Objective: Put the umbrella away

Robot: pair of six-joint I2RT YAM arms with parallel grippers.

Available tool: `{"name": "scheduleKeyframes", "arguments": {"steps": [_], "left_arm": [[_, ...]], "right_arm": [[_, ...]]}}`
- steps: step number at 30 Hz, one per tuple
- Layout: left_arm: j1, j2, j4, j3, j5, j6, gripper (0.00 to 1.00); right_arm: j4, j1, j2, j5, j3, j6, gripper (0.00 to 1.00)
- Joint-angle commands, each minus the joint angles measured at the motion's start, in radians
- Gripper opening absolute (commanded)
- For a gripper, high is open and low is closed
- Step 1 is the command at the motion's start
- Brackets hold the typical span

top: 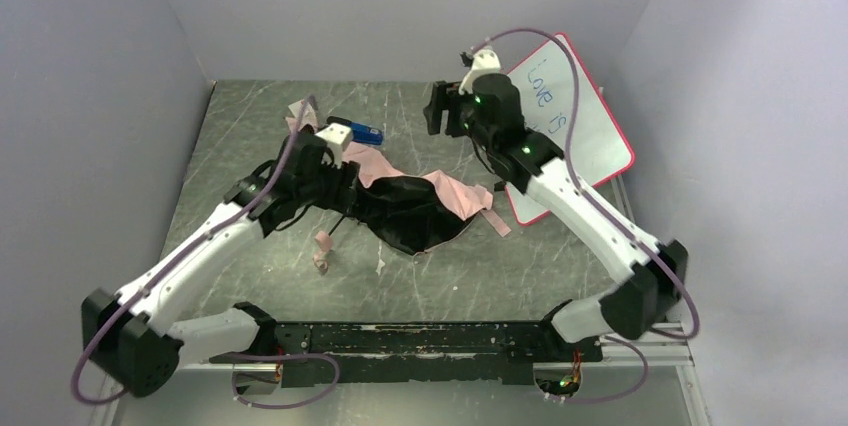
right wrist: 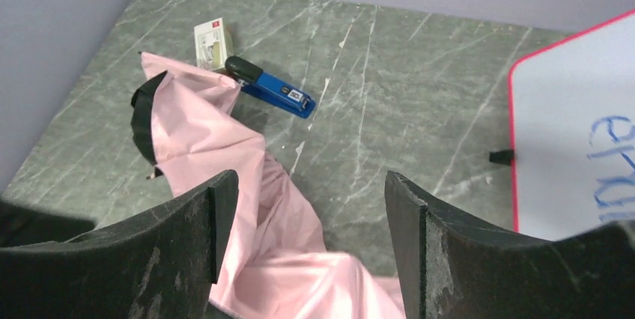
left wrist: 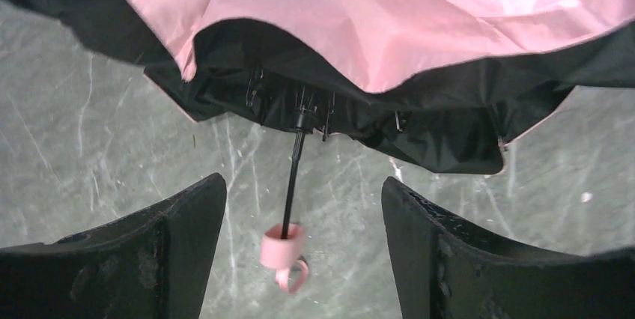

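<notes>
From left: my left gripper (left wrist: 303,183), jaws wide and empty, hovers over the crumpled pale-pink-and-black fabric folding umbrella (top: 410,208) lying mid-way on the grey marbled table (top: 500,266); my right gripper (right wrist: 311,178), likewise spread and empty, hangs farther right.

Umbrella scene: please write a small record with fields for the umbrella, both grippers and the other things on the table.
task object: compact folding umbrella, pink and black fabric, lying loose, not folded up, on the grey marbled table
handle: pink, on thin black shaft, not gripped
left gripper: open, holding nothing
right gripper: open, holding nothing
other things: blue stapler, small white box, pink-framed whiteboard
</notes>
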Motion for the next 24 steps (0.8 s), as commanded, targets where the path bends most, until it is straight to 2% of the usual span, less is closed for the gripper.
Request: {"name": "scheduleKeyframes", "arguments": {"steps": [1,3,8,15,18,24], "left_arm": [[-0.005,-0.145,0.02,-0.069,-0.084,-0.23,0.78],[-0.004,-0.171,-0.049,-0.085,-0.153,-0.37,0.79],[-0.004,-0.206,-0.256,-0.111,-0.171,-0.643,0.84],[-0.005,-0.274,-0.374,-0.197,-0.156,-0.836,0.87],[-0.005,-0.298,-0.369,-0.248,-0.152,-0.87,0.88],[-0.005,-0.262,-0.151,-0.359,-0.058,-0.858,0.85]], "right_arm": [[-0.009,-0.058,0.188,-0.121,0.142,-0.025,0.73],[-0.012,-0.07,0.29,-0.139,0.213,-0.051,0.72],[-0.038,-0.099,0.533,-0.204,0.397,-0.056,0.73],[-0.093,-0.129,0.819,-0.191,0.607,-0.066,0.75],[-0.091,-0.129,0.905,-0.206,0.638,-0.074,0.75],[-0.102,-0.13,1.015,-0.192,0.663,-0.114,0.68]]}}
